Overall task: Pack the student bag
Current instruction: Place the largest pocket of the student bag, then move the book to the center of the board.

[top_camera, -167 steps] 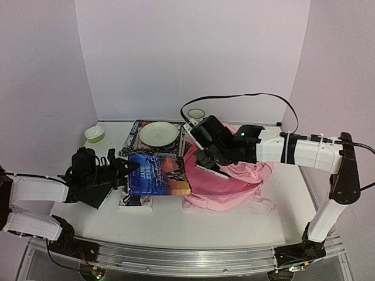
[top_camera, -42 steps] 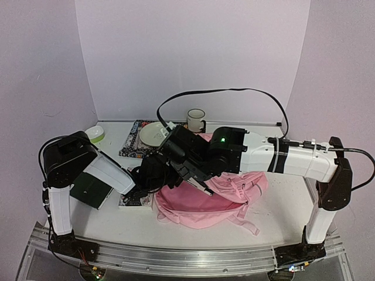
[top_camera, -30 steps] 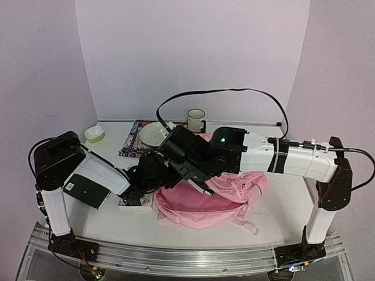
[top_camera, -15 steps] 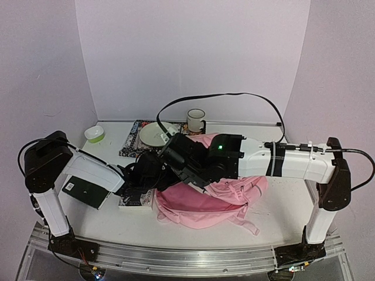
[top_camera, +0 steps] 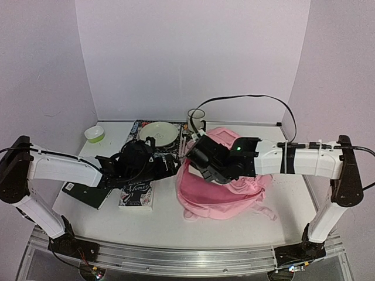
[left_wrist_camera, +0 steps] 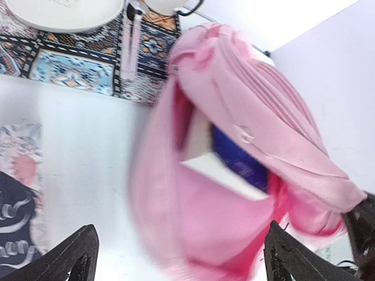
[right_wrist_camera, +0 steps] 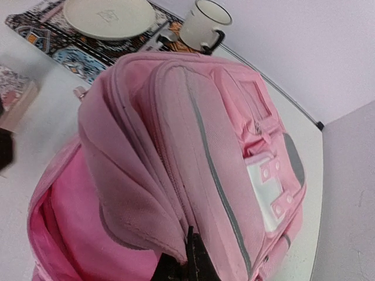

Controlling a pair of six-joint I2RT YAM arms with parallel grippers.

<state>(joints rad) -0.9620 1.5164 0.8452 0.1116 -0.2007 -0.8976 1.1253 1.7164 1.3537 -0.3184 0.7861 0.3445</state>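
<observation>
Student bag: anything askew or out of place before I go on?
Nothing is spilled or damaged. One oddity: the blue book sits slanted inside the mouth of the student bag, white page edge showing, so it may not be fully in. The right gripper, shut on the top flap, props that mouth open.

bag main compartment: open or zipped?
Open. The right end effector pinches up the flap of the student bag, and the left wrist view shows a blue book inside the gap.

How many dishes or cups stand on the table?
3: a plate on the patterned mat, a mug at the back beside it, a green bowl far left. The pink bag could hide more.
</observation>
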